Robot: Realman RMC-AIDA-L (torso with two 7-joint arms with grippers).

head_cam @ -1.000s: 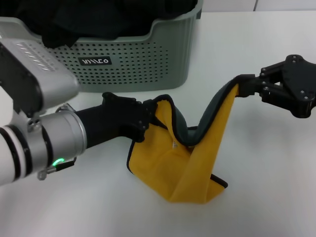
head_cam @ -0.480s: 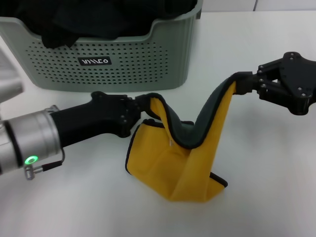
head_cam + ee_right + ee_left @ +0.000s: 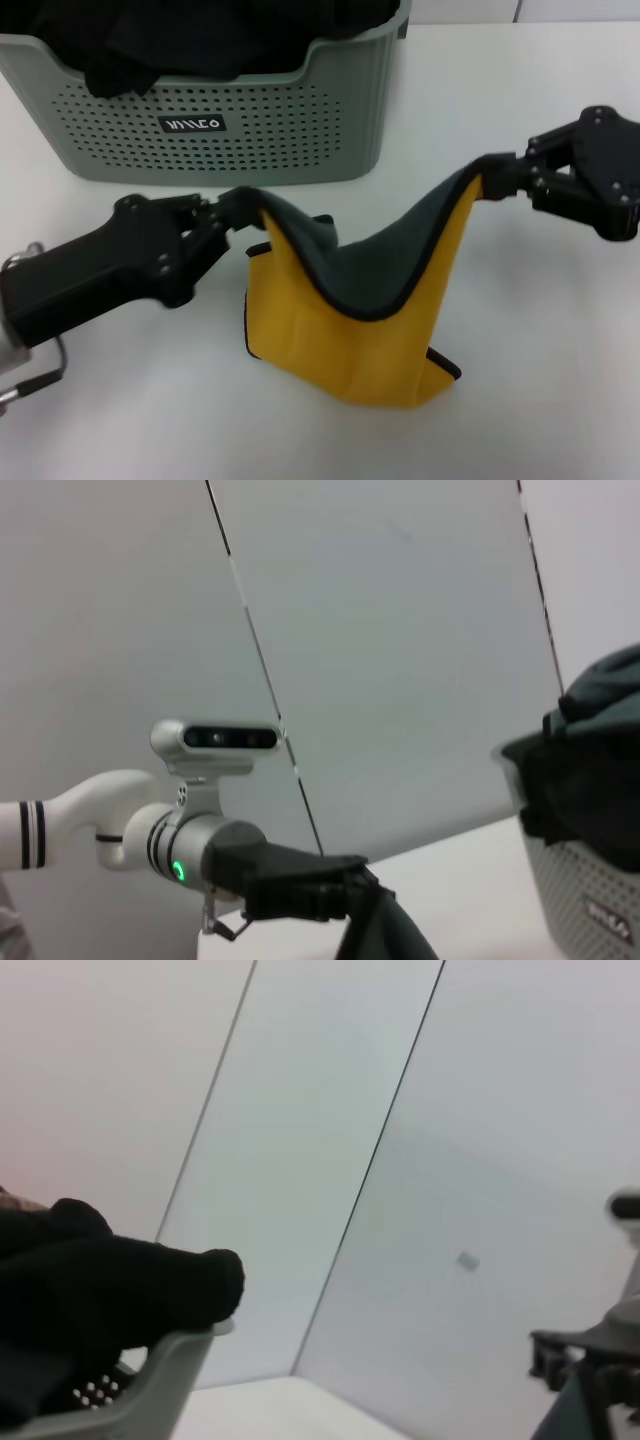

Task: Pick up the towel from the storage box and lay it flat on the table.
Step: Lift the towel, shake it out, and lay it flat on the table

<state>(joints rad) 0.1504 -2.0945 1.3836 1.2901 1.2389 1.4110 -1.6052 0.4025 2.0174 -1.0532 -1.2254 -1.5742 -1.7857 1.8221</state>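
The mustard-yellow towel [image 3: 345, 330] with black edging and a grey reverse hangs stretched between both grippers above the white table [image 3: 540, 400], its lower fold resting on the tabletop. My left gripper [image 3: 243, 202] is shut on the towel's left corner, in front of the sage-green storage box [image 3: 250, 120]. At the right, my right gripper [image 3: 492, 178] is shut on the opposite corner, held a little higher. In the right wrist view the left gripper [image 3: 358, 880] shows pinching the grey cloth [image 3: 390, 935].
Black fabric [image 3: 200, 35] fills the storage box at the back left. The box rim with black fabric [image 3: 90, 1300] also shows in the left wrist view. White tabletop lies in front of and to the right of the towel.
My left gripper has pulled leftward and back with its corner, spreading the towel wider. The sag between the grippers is shallower. The right gripper has barely moved.
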